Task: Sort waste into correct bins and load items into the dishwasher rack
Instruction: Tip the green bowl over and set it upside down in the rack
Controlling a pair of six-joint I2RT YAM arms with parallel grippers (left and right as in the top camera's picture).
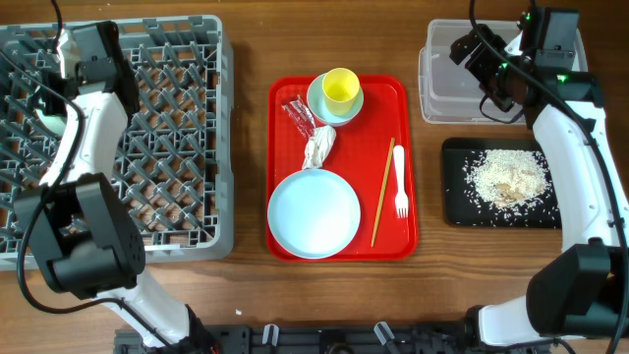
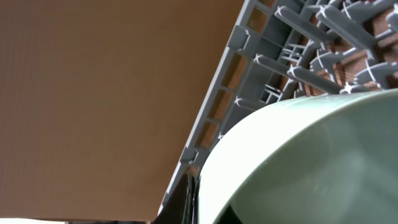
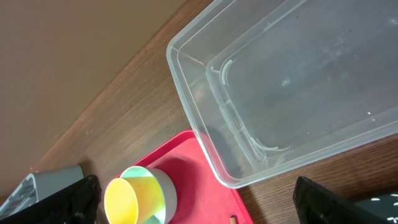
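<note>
My left gripper [image 2: 193, 202] is over the far left of the grey dishwasher rack [image 1: 167, 128] and is shut on the rim of the mint-green bowl [image 2: 311, 162], which shows as a pale edge in the overhead view [image 1: 47, 120]. My right gripper [image 1: 482, 61] is open and empty above the clear tub [image 1: 452, 93], whose inside is bare [image 3: 298, 81]. The black tray [image 1: 462, 202] holds rice scraps [image 1: 506, 177]. The red wrapper [image 1: 298, 111], white napkin [image 1: 318, 147], pale blue plate [image 1: 314, 212], chopstick [image 1: 382, 192], fork [image 1: 400, 182] and yellow cup [image 1: 341, 87] in the light blue bowl [image 1: 319, 101] lie on the red tray.
The red serving tray [image 1: 408, 236] sits mid-table between the rack and the two bins. The rack's upright pegs [image 2: 311, 43] stand just behind the held bowl. Bare wooden table [image 1: 246, 295] lies along the front.
</note>
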